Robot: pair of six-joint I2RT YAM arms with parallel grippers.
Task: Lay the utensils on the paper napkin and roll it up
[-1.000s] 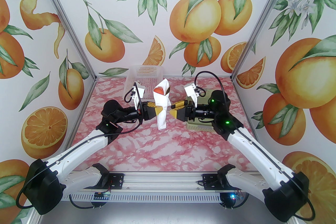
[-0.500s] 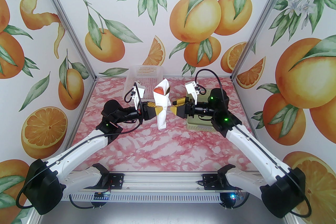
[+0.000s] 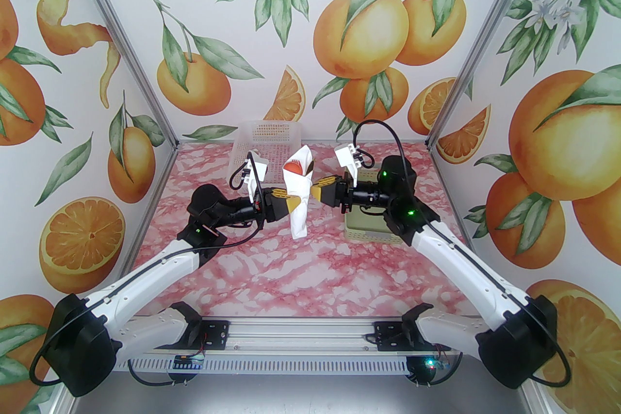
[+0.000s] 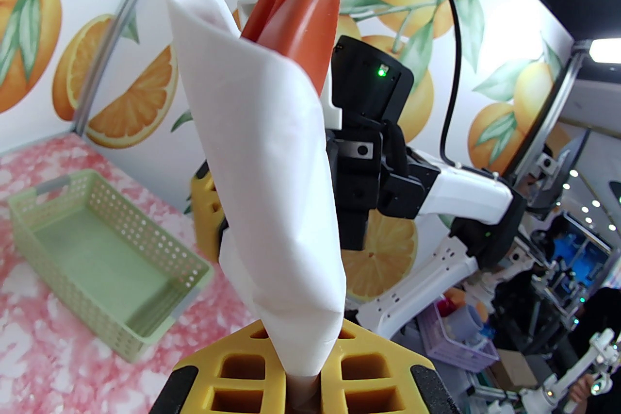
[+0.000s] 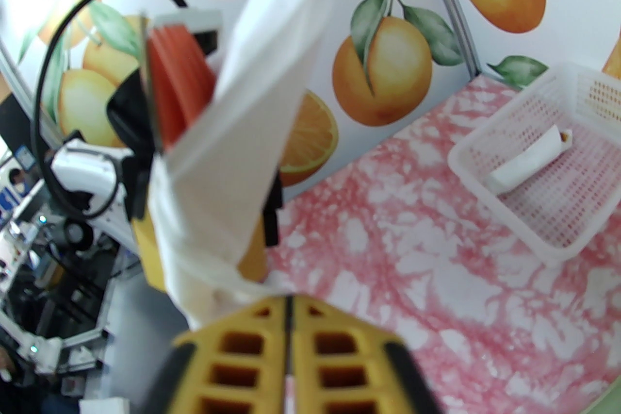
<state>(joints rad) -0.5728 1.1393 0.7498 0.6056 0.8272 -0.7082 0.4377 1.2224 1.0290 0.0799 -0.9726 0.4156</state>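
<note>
My left tool [image 3: 292,204] clamps the rolled paper napkin [image 3: 301,189] upright off the surface [image 3: 271,266] — utensils [image 3: 292,168] tip-up so none slide out; my right tool [image 3: 314,192], jaws closed, touches its side.

High rear overview — opposed wrist close-ups, the paper napkin [image 4: 271,159] between.

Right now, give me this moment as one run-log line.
phase: napkin roll in air | left gripper: jaws shut on roll | right gripper: jaws shut at roll's side, pinch unclear | utensils: red-orange tips out top
</note>
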